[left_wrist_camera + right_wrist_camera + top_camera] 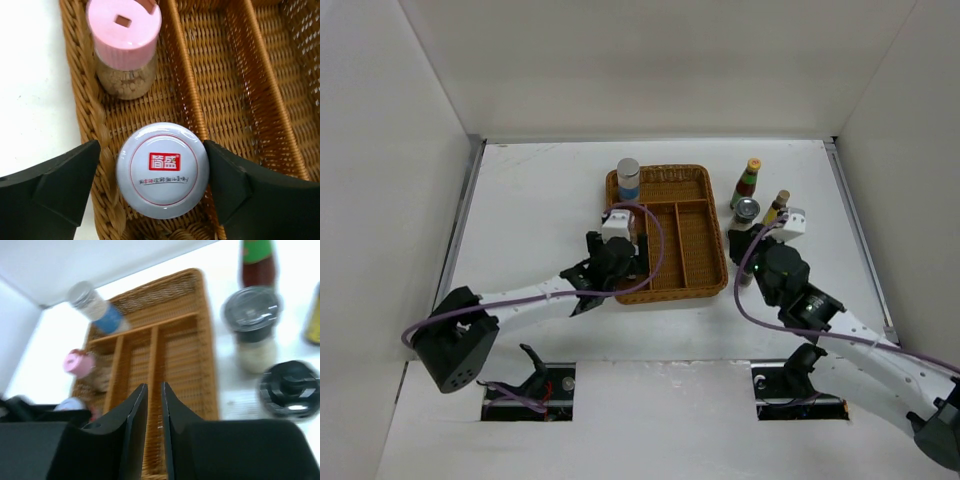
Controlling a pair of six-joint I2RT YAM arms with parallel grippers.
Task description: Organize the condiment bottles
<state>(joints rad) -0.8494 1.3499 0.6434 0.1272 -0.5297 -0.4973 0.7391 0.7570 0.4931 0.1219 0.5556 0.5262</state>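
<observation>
White surface [540, 200], walls on three sides. Brown wicker tray [695, 245] sits flat near middle. Right of tray, standing on surface, close together: red sauce bottle [748, 183] with green label, grey-lidded jar [748, 210], dark bottle [776, 208] with brown cap, blurry black-capped bottle [290, 387] nearest.

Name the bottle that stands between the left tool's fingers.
The white-lidded jar, red label on its lid, flanked by the left tool. The pink-lidded bottle stands past it in the same tray compartment.
</observation>
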